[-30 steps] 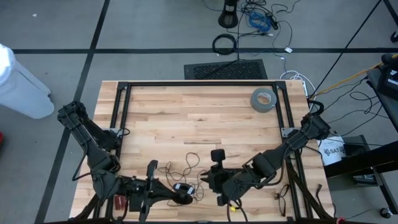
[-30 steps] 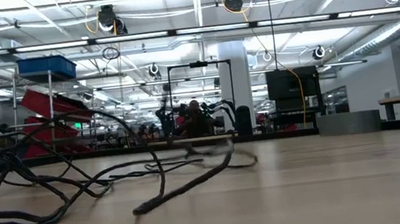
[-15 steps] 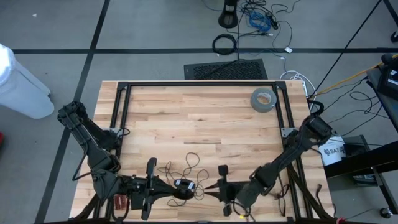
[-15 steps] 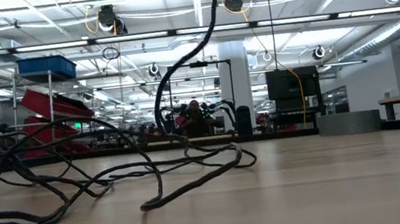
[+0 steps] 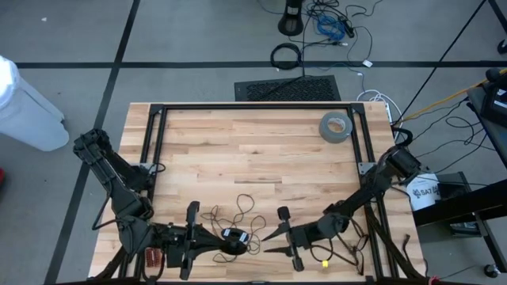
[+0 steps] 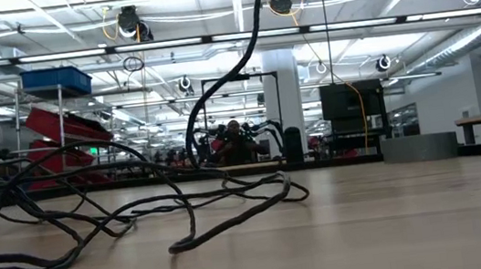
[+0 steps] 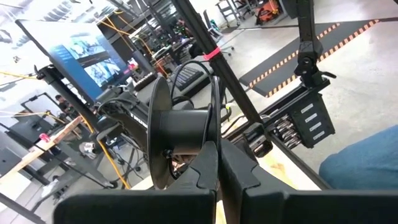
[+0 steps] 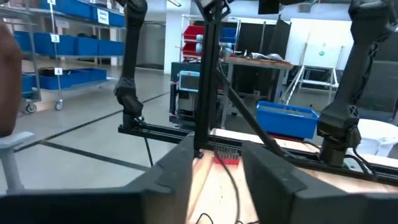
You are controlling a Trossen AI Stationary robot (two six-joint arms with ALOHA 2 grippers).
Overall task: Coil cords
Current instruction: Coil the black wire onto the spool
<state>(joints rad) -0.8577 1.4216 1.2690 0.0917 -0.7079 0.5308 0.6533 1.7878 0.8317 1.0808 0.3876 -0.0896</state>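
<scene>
The thin black cord (image 5: 238, 207) lies in loose loops on the wood near the table's front edge. In the low view the cord (image 6: 178, 225) sprawls over the table, and one strand (image 6: 248, 42) climbs out of the picture's top. My left gripper (image 5: 238, 247) is held level at the near left, shut on a black spool (image 7: 180, 134). My right gripper (image 5: 267, 243) is well above the table just right of the loops, pointing left and open. A strand of cord (image 8: 231, 180) hangs in the air between its fingers; I cannot tell whether they touch it. My left gripper (image 7: 217, 163) pinches the lower rim of one spool flange (image 7: 215, 140) between its two fingers. The fingers come at it level. The spool sits above the fingertips, lifted clear of the table, with its axis lying level across the fingers.
A grey tape roll (image 5: 336, 127) lies at the far right. A black frame rail (image 5: 253, 107) runs round the table's far and side edges. A small red thing (image 5: 152, 257) sits at the near left. Bare wood spans the middle.
My right gripper has sunk toward the table and the near edge, turned to level, and opened, letting go of the cord. In the low view the cord has settled, and a strand now rises off the table where none showed a second ago.
</scene>
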